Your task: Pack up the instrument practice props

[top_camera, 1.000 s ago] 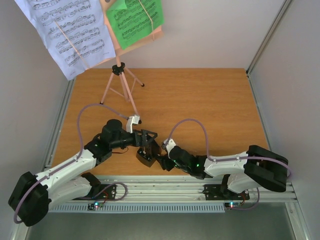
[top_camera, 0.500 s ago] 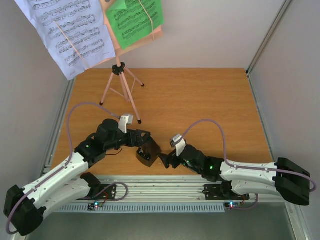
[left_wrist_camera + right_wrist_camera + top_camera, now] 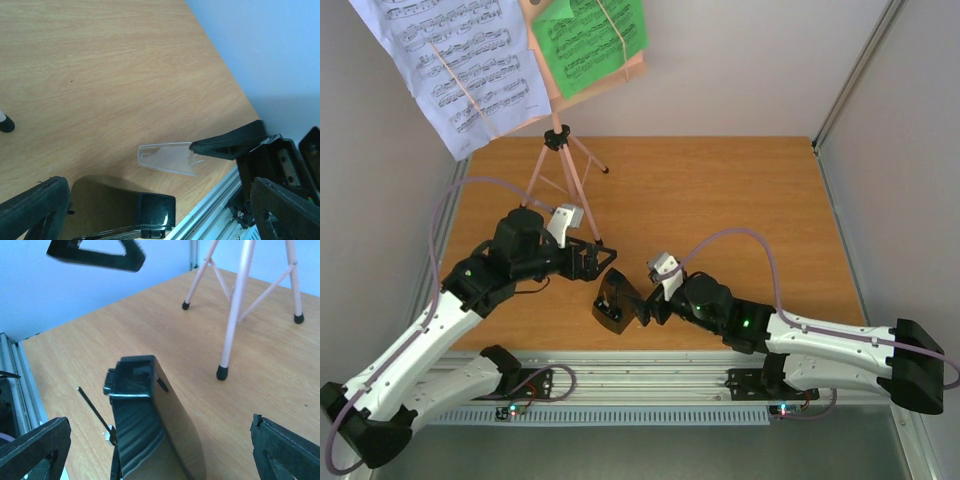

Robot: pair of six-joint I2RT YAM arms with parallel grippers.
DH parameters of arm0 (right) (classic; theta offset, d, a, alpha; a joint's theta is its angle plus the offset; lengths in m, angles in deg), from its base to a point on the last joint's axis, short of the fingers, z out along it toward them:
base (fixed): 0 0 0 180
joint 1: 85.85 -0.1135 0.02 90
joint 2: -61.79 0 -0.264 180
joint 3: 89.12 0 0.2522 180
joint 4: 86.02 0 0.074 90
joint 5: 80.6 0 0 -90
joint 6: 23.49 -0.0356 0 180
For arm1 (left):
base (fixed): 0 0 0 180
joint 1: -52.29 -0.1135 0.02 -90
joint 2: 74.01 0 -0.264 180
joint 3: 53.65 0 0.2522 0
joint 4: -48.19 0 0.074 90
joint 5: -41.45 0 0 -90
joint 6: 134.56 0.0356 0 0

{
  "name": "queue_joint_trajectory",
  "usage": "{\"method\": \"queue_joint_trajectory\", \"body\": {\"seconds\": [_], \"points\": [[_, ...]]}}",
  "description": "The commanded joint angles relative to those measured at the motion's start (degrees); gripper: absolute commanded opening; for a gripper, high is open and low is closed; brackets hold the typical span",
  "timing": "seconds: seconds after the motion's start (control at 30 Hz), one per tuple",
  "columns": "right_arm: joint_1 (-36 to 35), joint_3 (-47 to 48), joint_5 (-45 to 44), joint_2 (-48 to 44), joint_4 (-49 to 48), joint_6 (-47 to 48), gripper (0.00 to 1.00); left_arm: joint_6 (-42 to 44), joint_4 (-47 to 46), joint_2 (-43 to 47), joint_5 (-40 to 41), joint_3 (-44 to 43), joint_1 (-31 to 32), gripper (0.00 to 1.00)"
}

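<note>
Top external view: metronome stands near the tabletop's front edge. Left gripper and right gripper flank it, jaws spread wide and empty, probably to refit the clear cover lying beside it.

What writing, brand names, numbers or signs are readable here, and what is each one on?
No text can be quoted; nothing reads clearly.
White sheet: printed music notation, too small to read.
Green sheet: printed music notation, too small to read.
Black metronome: no label or number shows.
</note>
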Motion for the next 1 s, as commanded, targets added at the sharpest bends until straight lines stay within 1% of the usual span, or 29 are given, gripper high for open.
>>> {"method": "queue_joint_trajectory", "body": {"seconds": [0.0,0.07,0.17,0.27,0.33,0.53,0.77,0.97], "points": [[-0.29,3.7,4.25,3.8,0.22,4.78,0.99,6.77,7.54,-3.36,-5.61,-6.73,-1.21,0.99],[-0.34,4.27,5.35,5.45,-1.36,5.74,0.98,8.62,8.91,-3.86,-4.51,-9.09,-1.32,0.99],[-0.45,4.56,4.91,7.82,-4.06,7.42,0.99,11.94,10.18,-3.46,3.64,-10.58,-1.33,0.99],[-0.63,4.75,4.92,10.05,-7.19,9.0,0.99,14.96,9.21,-2.95,9.11,-9.18,-1.34,0.99],[-0.99,5.26,5.12,11.65,-8.43,10.38,0.99,16.05,7.94,-3.12,10.46,-8.01,-1.4,0.99],[-1.61,6.65,2.66,15.99,-10.29,12.56,0.98,17.42,7.34,-3.89,11.67,-6.17,-1.8,0.99],[-1.61,5.98,-2.13,17.71,-13.96,11.88,0.99,17.28,7.29,-4.25,10.25,-5.28,-1.84,0.99],[-1.61,5.62,-3.31,18.73,-15.01,10.95,0.99,17.31,6.93,-4.23,9.48,-5.19,-1.93,0.99]]}}
